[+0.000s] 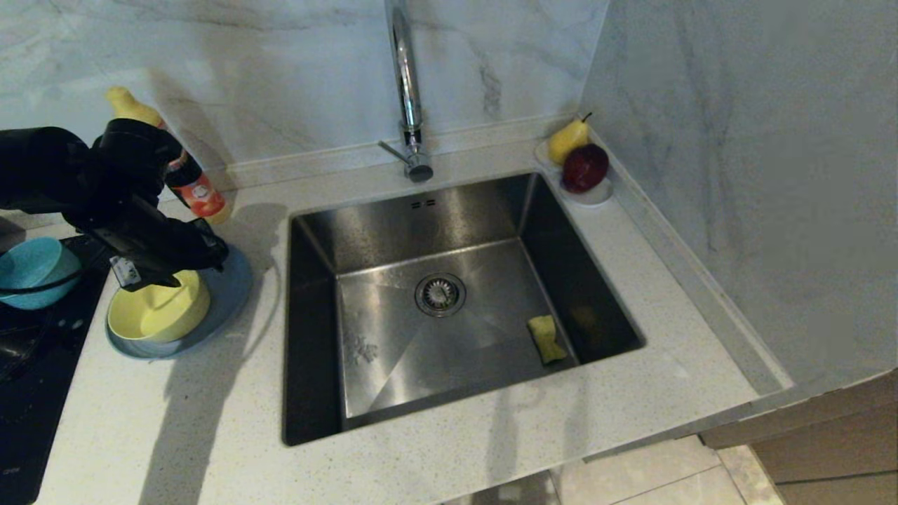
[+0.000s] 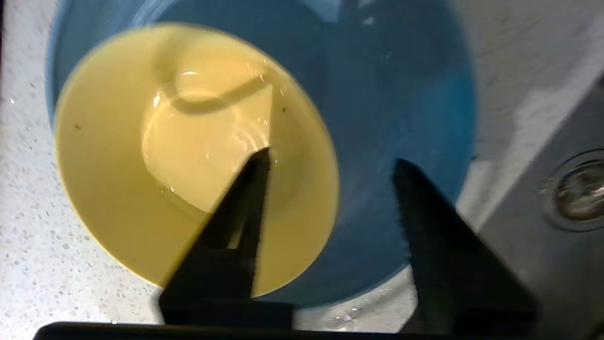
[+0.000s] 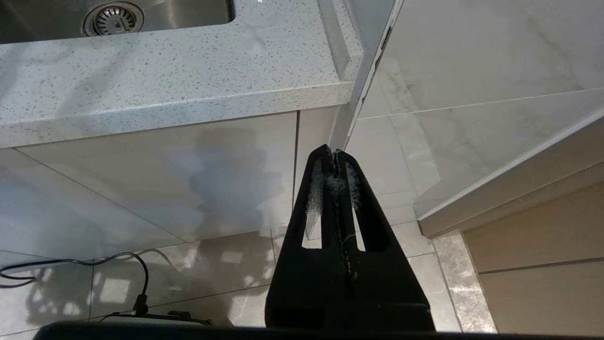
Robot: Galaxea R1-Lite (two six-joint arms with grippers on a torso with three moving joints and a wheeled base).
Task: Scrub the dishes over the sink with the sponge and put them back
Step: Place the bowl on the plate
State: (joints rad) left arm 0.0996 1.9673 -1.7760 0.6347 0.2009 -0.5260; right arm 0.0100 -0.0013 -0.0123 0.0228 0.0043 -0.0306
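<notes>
Bowl handling was the matter at the left of the head view: the yellow bowl [image 1: 158, 308] sat inside the grey-blue plate [image 1: 235, 291] on the counter, beside the sink [image 1: 421, 231]. The left gripper [image 2: 330, 163] hung over it with fingers spread, one above the bowl's inside, one outside its rim, holding nothing. The bowl looked light, stiff and wet, probably slippery; its rim seemed the best place to pinch. The sponge [image 1: 547, 339] lay at the lower right of the basin. The right gripper [image 3: 334, 153] was pressed together, parked out past the counter edge.

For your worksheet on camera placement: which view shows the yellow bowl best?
The left wrist view: the yellow bowl fills it from above, sitting on the plate. The head view shows it smaller, its rim partly hidden by the left gripper. The right wrist view misses it.
</notes>
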